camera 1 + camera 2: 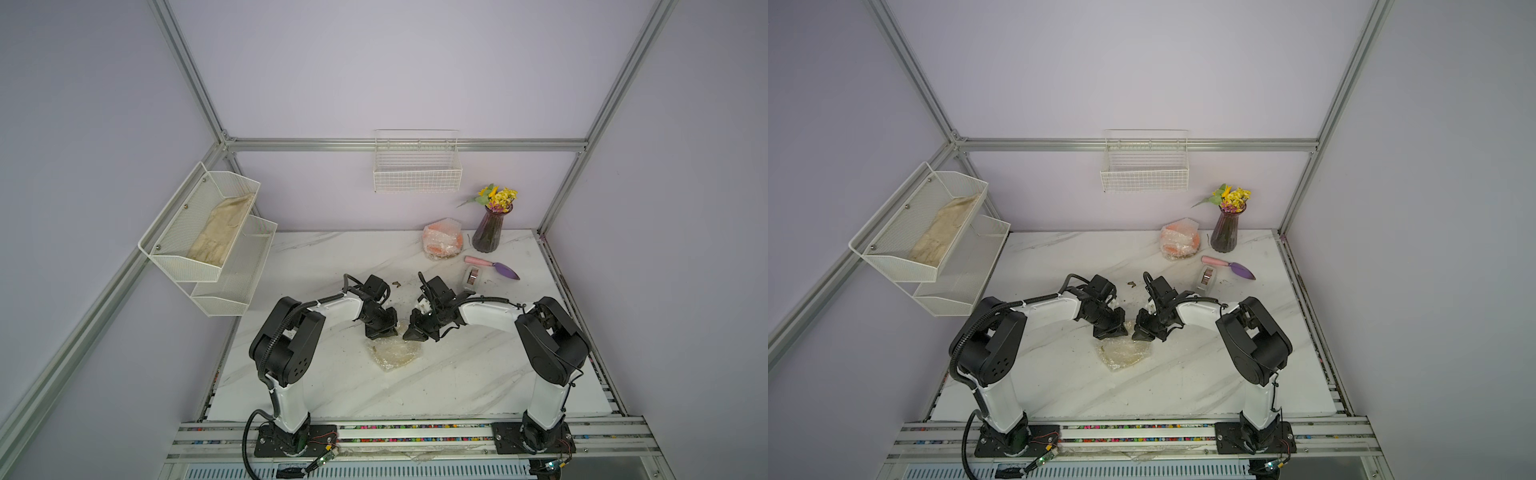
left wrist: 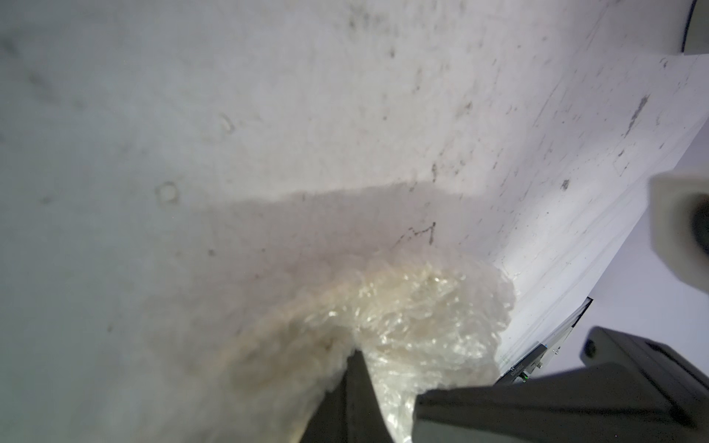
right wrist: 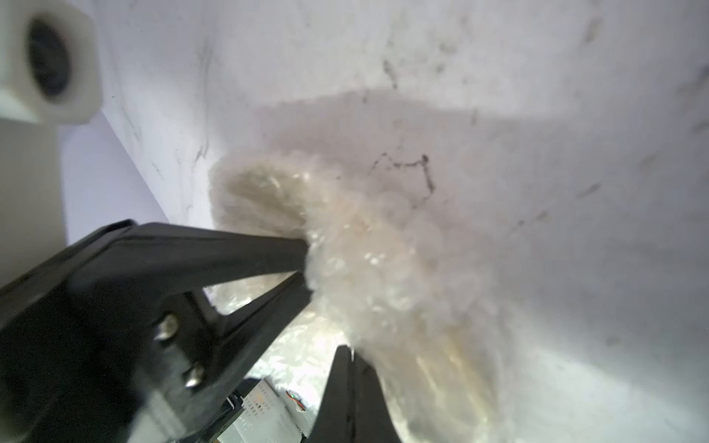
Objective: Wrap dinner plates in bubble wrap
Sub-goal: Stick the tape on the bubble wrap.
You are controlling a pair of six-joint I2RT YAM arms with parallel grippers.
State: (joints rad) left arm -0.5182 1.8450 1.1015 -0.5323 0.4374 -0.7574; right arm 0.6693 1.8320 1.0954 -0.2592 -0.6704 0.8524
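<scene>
At the middle of the table lies a crinkly bundle of clear bubble wrap [image 1: 384,365] [image 1: 1121,357] with a pale cream dinner plate [image 1: 397,355] dimly showing through it. My left gripper [image 1: 380,332] [image 2: 355,351] is shut, pinching the bundle's far edge. My right gripper [image 1: 412,334] [image 3: 343,349] is shut on the same edge, close beside the left one. In both wrist views the bubble wrap [image 2: 422,314] [image 3: 383,268] rises to the fingertips. An orange plate in bubble wrap [image 1: 442,239] [image 1: 1179,240] leans at the back.
A dark vase with flowers [image 1: 490,232], a pink-handled purple trowel [image 1: 492,266] and a grey tape dispenser [image 1: 471,280] stand at the back right. A white wire basket [image 1: 417,174] hangs on the back wall. A two-tier mesh rack [image 1: 232,286] holding beige cloth [image 1: 222,230] hangs at the left.
</scene>
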